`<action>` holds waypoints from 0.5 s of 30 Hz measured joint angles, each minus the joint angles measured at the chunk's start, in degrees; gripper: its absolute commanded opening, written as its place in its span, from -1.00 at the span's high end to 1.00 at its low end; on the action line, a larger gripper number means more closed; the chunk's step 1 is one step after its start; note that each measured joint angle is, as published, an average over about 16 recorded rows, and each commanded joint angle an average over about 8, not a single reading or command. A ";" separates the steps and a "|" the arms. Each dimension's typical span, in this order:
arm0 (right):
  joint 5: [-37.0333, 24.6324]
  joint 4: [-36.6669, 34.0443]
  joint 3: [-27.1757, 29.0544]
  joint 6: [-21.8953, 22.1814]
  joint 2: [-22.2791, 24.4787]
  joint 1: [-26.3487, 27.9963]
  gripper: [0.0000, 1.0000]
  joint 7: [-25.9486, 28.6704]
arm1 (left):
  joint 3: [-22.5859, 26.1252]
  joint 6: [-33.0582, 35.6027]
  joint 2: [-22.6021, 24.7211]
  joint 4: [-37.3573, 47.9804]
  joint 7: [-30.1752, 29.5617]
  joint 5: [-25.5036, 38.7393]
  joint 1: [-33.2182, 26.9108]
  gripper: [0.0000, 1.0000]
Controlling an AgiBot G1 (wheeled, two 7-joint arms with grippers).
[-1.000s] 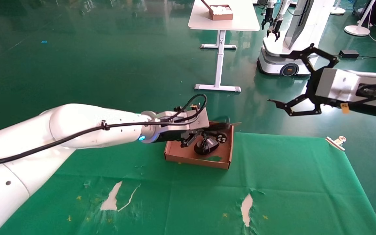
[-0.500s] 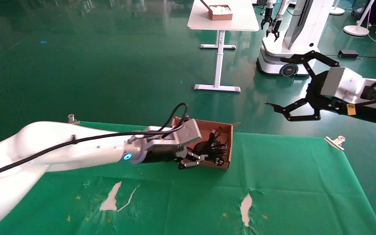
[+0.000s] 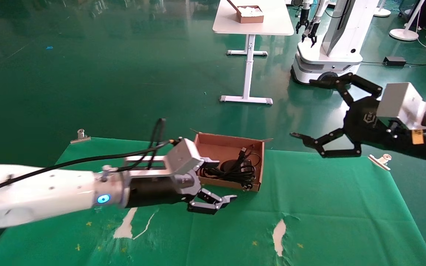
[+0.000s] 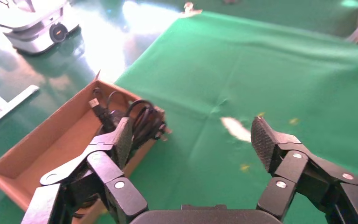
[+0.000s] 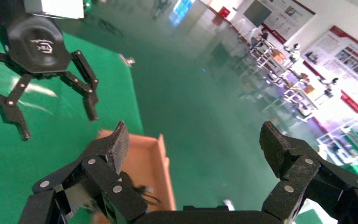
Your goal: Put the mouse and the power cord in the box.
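The box [image 3: 213,145] stands at the far middle of the green cloth. Inside it lie the black mouse [image 3: 229,164] with its thin cable, and the looped power cord [image 3: 237,173] heaped towards the right wall. My left gripper [image 3: 226,180] hovers open just in front of the box's near wall, holding nothing. In the left wrist view, the left gripper [image 4: 191,126] has bare cloth between its fingers, with the power cord [image 4: 147,123] and box [image 4: 51,126] to one side. My right gripper [image 3: 301,108] hangs open in the air to the right of the box, above its level; it [image 5: 194,130] is empty.
A green cloth [image 3: 327,207] with white tears [image 3: 279,232] covers the table, held by clips [image 3: 379,159] at its edges. Beyond it on the floor stand a white table [image 3: 253,26] carrying a small brown box [image 3: 250,14] and another robot [image 3: 331,48].
My left gripper has drawn back out of the box towards me and stands open; the cord now lies in the box. The right gripper has shifted a little at the same height.
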 measured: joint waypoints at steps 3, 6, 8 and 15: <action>1.54 3.22 0.28 -0.29 0.81 -2.13 -1.00 3.51 | -2.94 2.57 -2.22 -2.02 -0.23 -2.13 1.99 -1.00; 3.07 6.44 0.56 -0.59 1.62 -4.25 -1.00 7.01 | -5.88 5.13 -4.43 -4.03 -0.47 -4.25 3.98 -1.00; 4.10 8.60 0.75 -0.79 2.16 -5.67 -1.00 9.37 | -7.85 6.86 -5.91 -5.38 -0.63 -5.68 5.32 -1.00; 7.71 16.19 1.42 -1.48 4.07 -10.68 -1.00 17.63 | -14.78 12.90 -11.13 -10.13 -1.18 -10.69 10.01 -1.00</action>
